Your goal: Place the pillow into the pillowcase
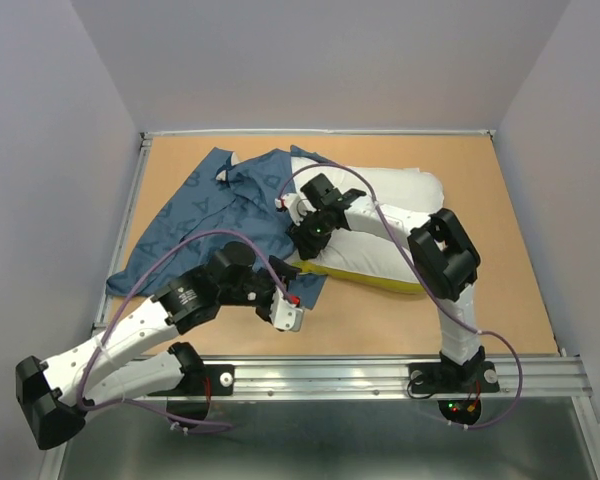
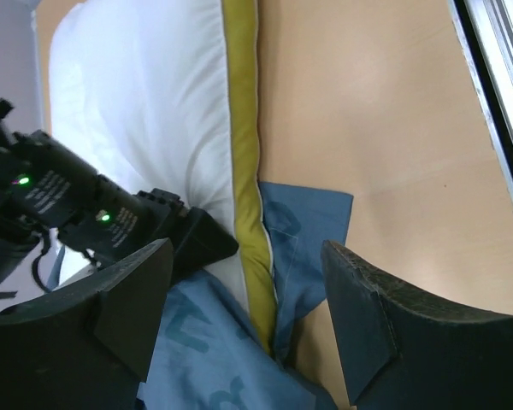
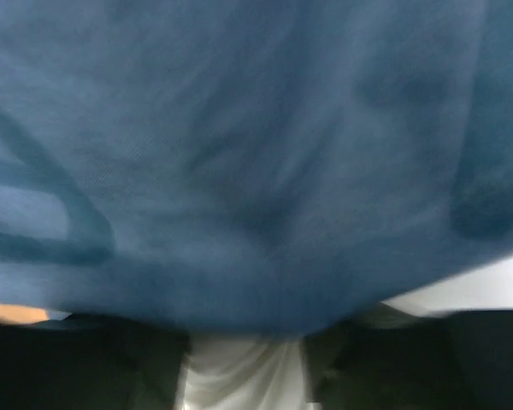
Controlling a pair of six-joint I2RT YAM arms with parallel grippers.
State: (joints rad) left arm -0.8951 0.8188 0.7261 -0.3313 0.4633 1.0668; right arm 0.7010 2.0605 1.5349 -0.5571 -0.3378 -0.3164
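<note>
Two arms lean over the wooden table (image 1: 500,230). The white pillow (image 1: 405,192) lies across the middle. The crumpled blue pillowcase (image 1: 205,215) overlaps its left end and spreads away leftward. The left gripper (image 2: 246,256) hovers empty, jaws spread wide, above the case's near corner beside the pillow's yellow-green band (image 2: 244,128). The right gripper (image 1: 308,240) sits where the two overlap. Blue cloth smothers its camera, so I cannot tell its grip.

count | pillow (image 1: 405,190): 1 | pillowcase (image 1: 195,215): 1 | table (image 1: 510,200): 1 | mounting rail (image 1: 330,373): 1 | robot arms: 2, left arm (image 1: 130,335) and right arm (image 1: 448,265) | grippers: 2, left gripper (image 2: 248,307) and right gripper (image 3: 246,371)
</note>
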